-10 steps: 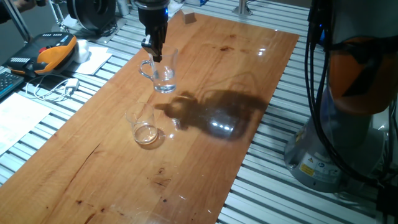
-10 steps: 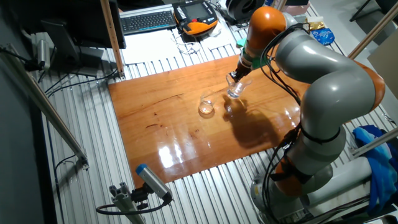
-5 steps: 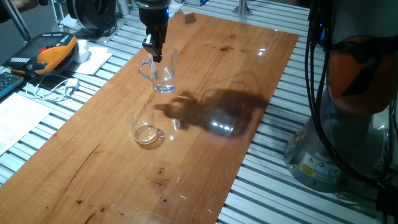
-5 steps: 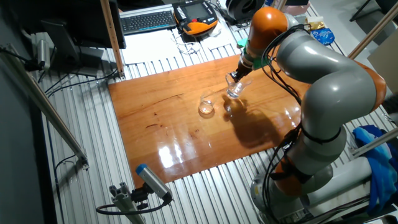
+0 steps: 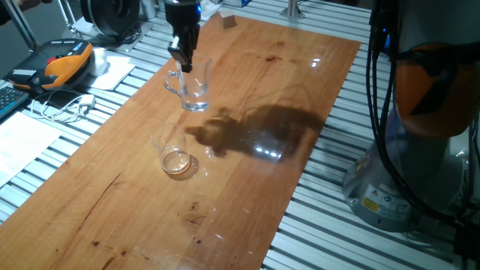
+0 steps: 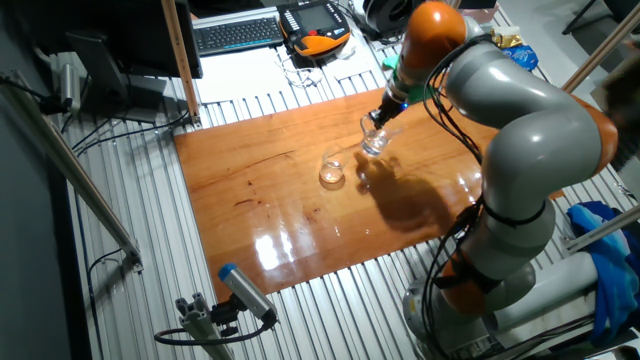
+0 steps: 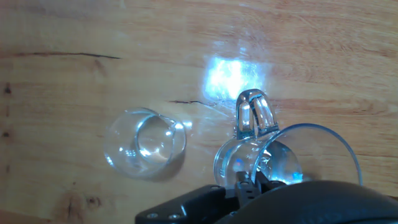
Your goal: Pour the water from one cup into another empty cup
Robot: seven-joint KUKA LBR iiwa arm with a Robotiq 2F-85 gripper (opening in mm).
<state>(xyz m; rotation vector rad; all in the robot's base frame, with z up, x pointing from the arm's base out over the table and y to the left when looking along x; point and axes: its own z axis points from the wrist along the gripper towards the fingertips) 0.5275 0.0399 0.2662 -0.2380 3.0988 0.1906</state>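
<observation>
The clear glass mug (image 5: 192, 88) with a loop handle hangs a little above the wooden board (image 5: 300, 82), near its far left edge. My gripper (image 5: 182, 61) is shut on the mug's rim from above. A little clear water (image 5: 197, 104) lies in the mug's bottom. The handleless glass tumbler (image 5: 173, 154) stands upright on the board, apart from the mug and nearer the camera. In the hand view the mug (image 7: 283, 155) is directly below with its handle (image 7: 254, 115) pointing up-frame, and the tumbler (image 7: 144, 144) is to its left. The other fixed view shows the mug (image 6: 374, 141) and the tumbler (image 6: 332, 172).
An orange teach pendant (image 5: 66, 61), cables and papers lie left of the board on the slatted aluminium table. A small wooden block (image 5: 229, 21) sits at the board's far end. The robot's base (image 5: 420, 127) stands at the right. A keyboard (image 6: 238, 33) lies behind.
The gripper has risen slightly with the mug in it, and the mug has shifted a little up and to the left. The tumbler has not moved.
</observation>
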